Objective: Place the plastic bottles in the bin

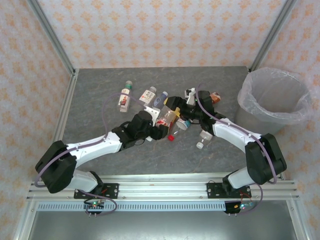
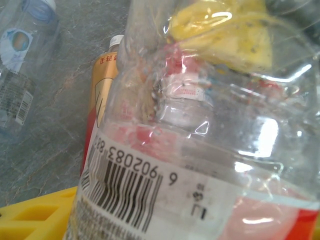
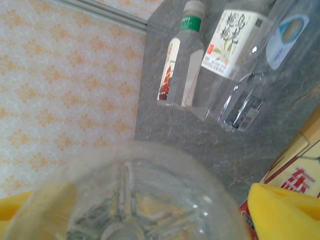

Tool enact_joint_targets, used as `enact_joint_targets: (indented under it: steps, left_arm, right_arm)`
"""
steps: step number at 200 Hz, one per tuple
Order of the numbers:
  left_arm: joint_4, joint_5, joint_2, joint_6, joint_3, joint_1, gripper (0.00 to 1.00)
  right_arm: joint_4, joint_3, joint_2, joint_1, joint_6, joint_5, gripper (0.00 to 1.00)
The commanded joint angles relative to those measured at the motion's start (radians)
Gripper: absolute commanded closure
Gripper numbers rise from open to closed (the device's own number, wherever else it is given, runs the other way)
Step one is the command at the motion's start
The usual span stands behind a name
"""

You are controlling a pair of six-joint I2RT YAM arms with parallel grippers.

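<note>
Well left of the bin [image 1: 274, 70], both arms meet over scattered plastic bottles [image 1: 125, 96] on the tabletop [image 1: 100, 80]. The left fingers [image 2: 225, 35] grasp a barcode-labelled clear bottle [image 2: 200, 150]. The right fingers [image 3: 280, 210] straddle the base of the same bottle [image 3: 130, 200]; I cannot tell if they grip it. The crowded arms could collide, or a loose hold could drop a bottle.

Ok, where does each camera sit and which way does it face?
Top external: above and behind, looking down on table and bin; both arms show.
Left wrist: on left arm, against a barcoded bottle; a yellow finger shows.
Right wrist: on right arm, looking past a near bottle at the wall; yellow fingers show.
Shared: green-topped bottle, top and right wrist.
</note>
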Motion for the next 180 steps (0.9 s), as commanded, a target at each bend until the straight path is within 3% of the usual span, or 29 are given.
enact_joint_targets:
  steps: [1,96,121,158,180]
  left_arm:
    - [0.021,-0.015,0.016,0.019,0.039,-0.005,0.32]
    - [-0.024,-0.057,0.038,0.015,0.067,-0.005,0.25]
    - [-0.026,-0.035,0.015,0.015,0.064,-0.005,0.17]
    - [0.027,0.009,-0.089,0.02,0.001,-0.002,0.04]
    - [0.019,-0.005,-0.143,0.02,-0.006,-0.002,0.01]
  right_arm:
    - [0.014,0.029,-0.009,0.009,-0.013,0.008,0.25]
    - [-0.061,0.022,-0.082,0.009,-0.066,0.138,0.46]
    - [-0.084,0.034,-0.089,0.009,-0.084,0.15,0.48]
    - [-0.296,0.108,-0.109,0.006,-0.177,0.291,0.5]
    - [-0.332,0.138,-0.121,-0.001,-0.212,0.321,0.51]
